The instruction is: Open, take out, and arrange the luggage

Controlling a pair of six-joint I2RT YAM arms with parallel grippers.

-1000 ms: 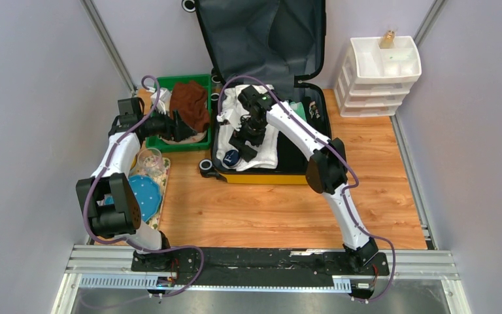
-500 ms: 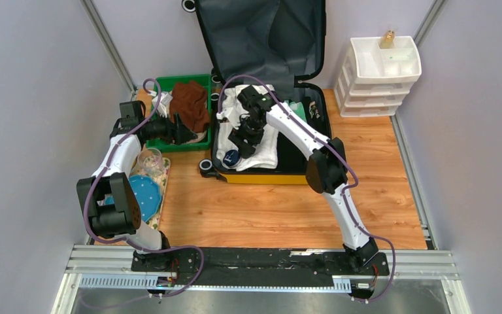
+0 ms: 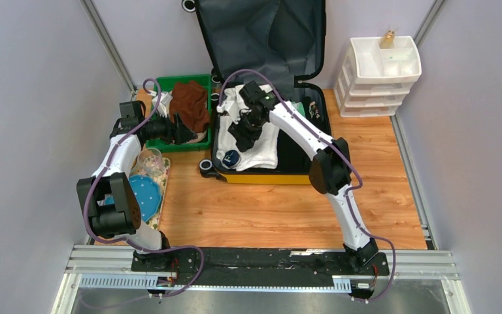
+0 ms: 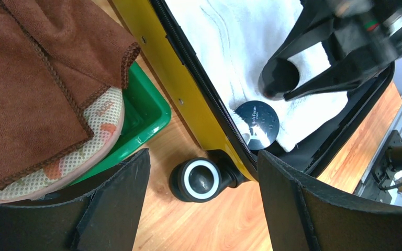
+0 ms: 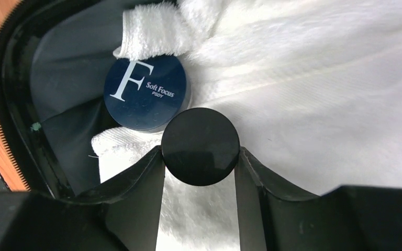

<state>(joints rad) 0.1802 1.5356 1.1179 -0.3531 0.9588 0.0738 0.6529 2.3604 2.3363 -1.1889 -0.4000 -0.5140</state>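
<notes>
The luggage (image 3: 261, 178) lies open on the table, its yellow shell (image 4: 188, 89) toward me and its dark lined lid (image 3: 261, 39) standing against the back wall. A white towel (image 5: 319, 94) covers the left part of the lower half. My right gripper (image 5: 200, 151) hangs just over that towel, shut on a small black round container (image 5: 200, 146), which also shows in the left wrist view (image 4: 278, 77). A navy round compact (image 5: 144, 94) lies on the towel beside it. My left gripper (image 4: 203, 157) stands open and holds nothing, between the green tray (image 4: 146, 110) and a suitcase wheel (image 4: 201, 179).
A brown towel (image 3: 189, 101) lies in the green tray (image 3: 170, 147) left of the luggage. A glass (image 3: 149, 159) and a blue dotted plate (image 3: 145, 193) sit at the near left. A white drawer unit (image 3: 379, 78) stands at the back right.
My right gripper's fingers have come together on the black round container and drawn it a little toward the back of the luggage. The left arm has barely moved.
</notes>
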